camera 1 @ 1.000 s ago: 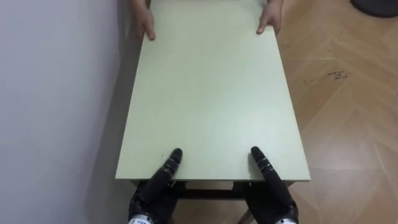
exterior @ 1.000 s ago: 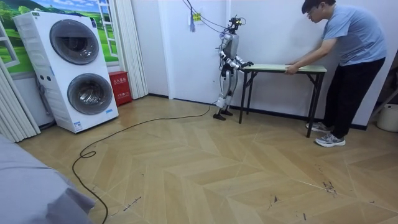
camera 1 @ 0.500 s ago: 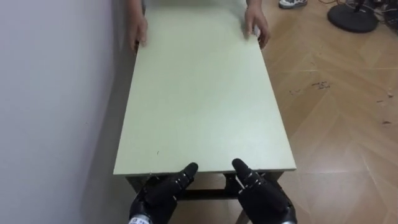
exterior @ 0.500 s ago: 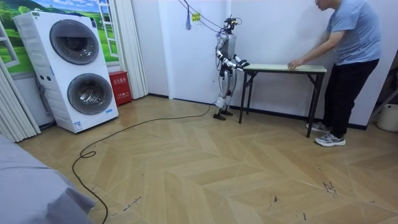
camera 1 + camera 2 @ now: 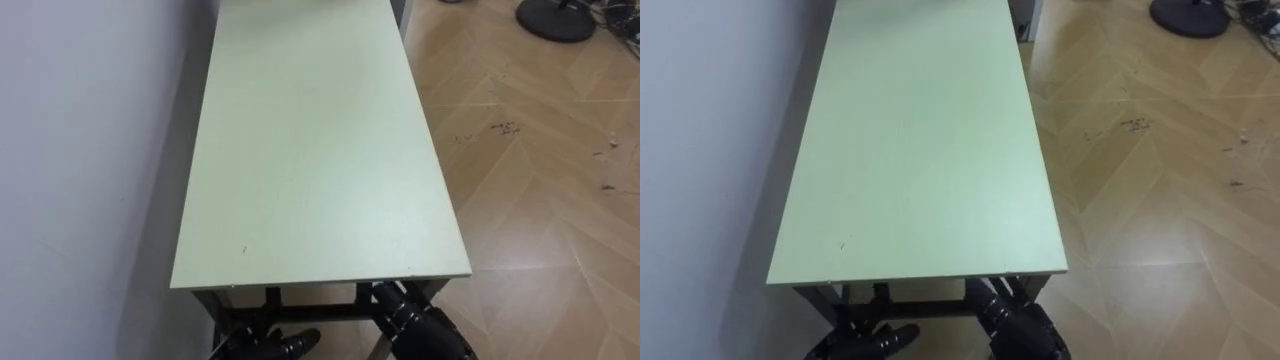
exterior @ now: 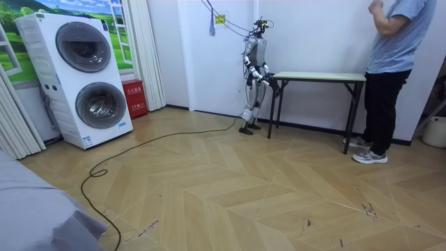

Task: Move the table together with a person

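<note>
The table (image 5: 310, 150), a smooth pale-green rectangular top on dark metal legs, is standing along the white wall (image 5: 80, 150). The left hand (image 5: 268, 345) and right hand (image 5: 415, 322) are hanging just beneath its near edge; I cannot tell their grip.

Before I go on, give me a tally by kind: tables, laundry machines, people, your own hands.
Tables: 1, the table
Laundry machines: 2, upper machine stacked on lower machine
People: 1, the person
Robot hands: 2, left hand and right hand
Total: 6
</note>
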